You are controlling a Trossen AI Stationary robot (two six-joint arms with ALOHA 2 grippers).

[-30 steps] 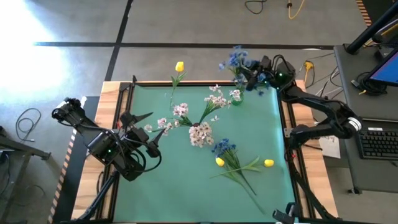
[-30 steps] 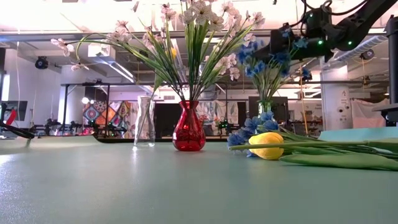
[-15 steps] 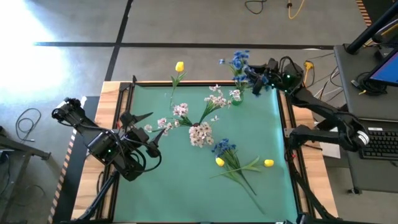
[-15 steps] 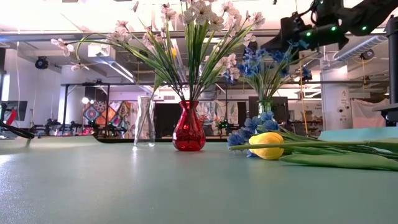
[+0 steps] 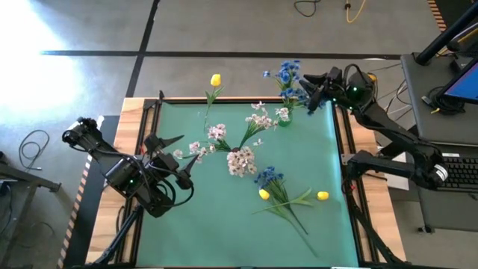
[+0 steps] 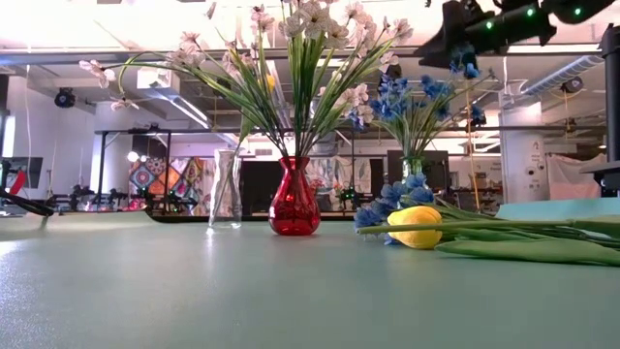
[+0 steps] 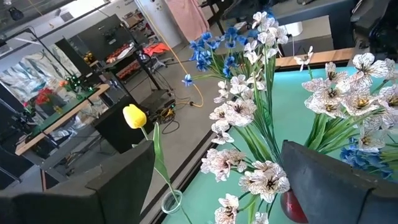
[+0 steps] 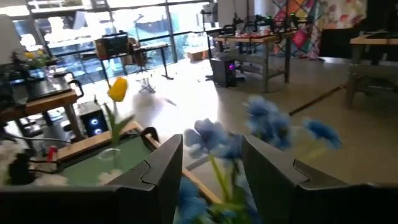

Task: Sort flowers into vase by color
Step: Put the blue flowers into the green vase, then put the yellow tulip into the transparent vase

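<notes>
Three vases stand at the table's far side. A red vase holds the pinkish-white blossoms. A clear vase holds one yellow tulip. A small vase holds blue flowers. A loose blue spray and two yellow tulips lie on the mat. My right gripper is open, raised just right of the blue flowers, which show beyond its fingers. My left gripper is open at the table's left.
Green stems and leaves lie across the near right of the green mat. Wooden table edges frame the mat. A desk with keyboard stands to the right. The mat's near left part is bare.
My right gripper has risen and drawn back toward the table's far right corner, away from the blue flowers. The blue flowers stay standing in their vase.
</notes>
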